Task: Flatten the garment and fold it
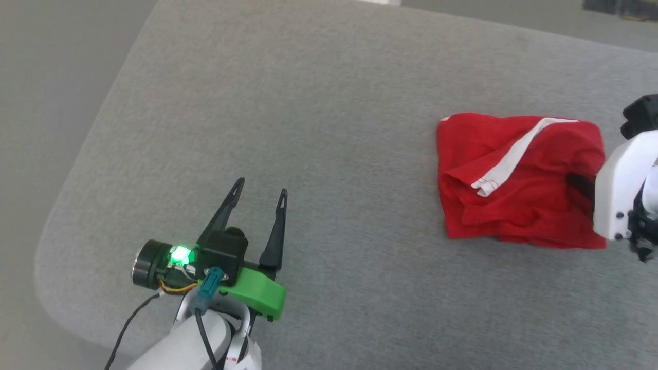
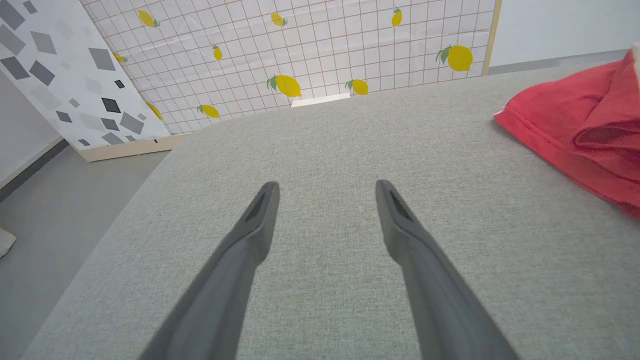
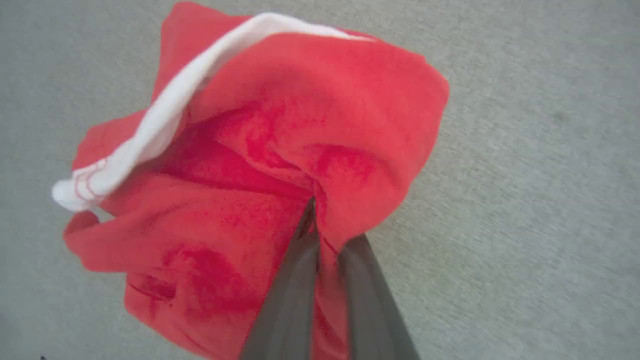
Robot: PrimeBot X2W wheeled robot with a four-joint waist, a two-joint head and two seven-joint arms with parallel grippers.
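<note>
While nipped at right edge by closed right gripper [image 3: 325, 230], crumpled red white-striped fabric shorts [image 1: 534, 205]; left gripper [image 1: 261, 187] agape, empty, well apart.

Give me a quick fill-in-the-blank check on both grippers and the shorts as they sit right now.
1. The right gripper is pinching the ____ garment.
2. The left gripper stands ____ above the grey surface, holding nothing.
3. The stripe across the garment is ____.
Missing words: red; open; white.
</note>
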